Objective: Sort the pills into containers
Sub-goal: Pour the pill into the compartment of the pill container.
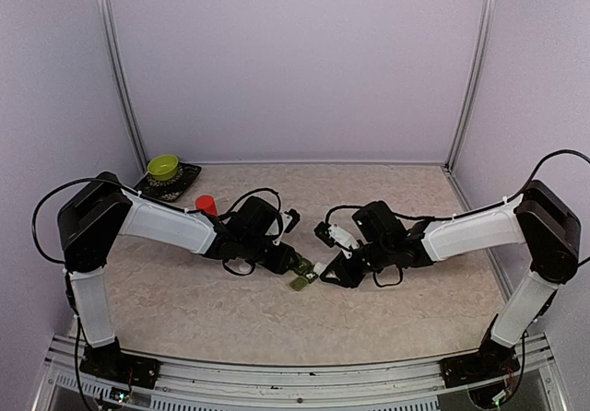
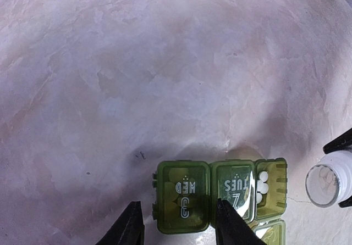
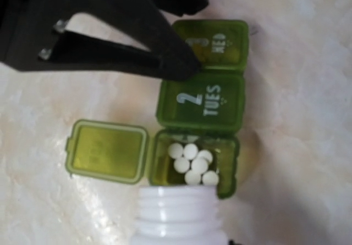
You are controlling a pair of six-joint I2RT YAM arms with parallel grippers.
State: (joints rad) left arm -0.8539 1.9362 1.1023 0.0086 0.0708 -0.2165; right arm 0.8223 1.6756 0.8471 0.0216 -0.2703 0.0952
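Observation:
The green containers (image 3: 201, 99) lie on the table as a strip; the lids marked WED and TUES are closed. The end compartment's lid (image 3: 107, 149) is swung open, and several white pills (image 3: 192, 162) lie inside it. My left gripper (image 2: 177, 204) stands open astride the WED compartment (image 2: 183, 195); one fingertip (image 3: 181, 69) rests on the seam between WED and TUES, the other stands just clear of the strip's end. My right gripper (image 1: 336, 268) is shut on a small white bottle (image 3: 180, 217), tipped with its open mouth at the rim of the open compartment. Its fingers are hidden in the right wrist view.
A red cup (image 1: 206, 205) stands behind the left arm. A green bowl (image 1: 163, 166) sits on a dark tray (image 1: 184, 185) at the back left corner. White walls close in the table on three sides.

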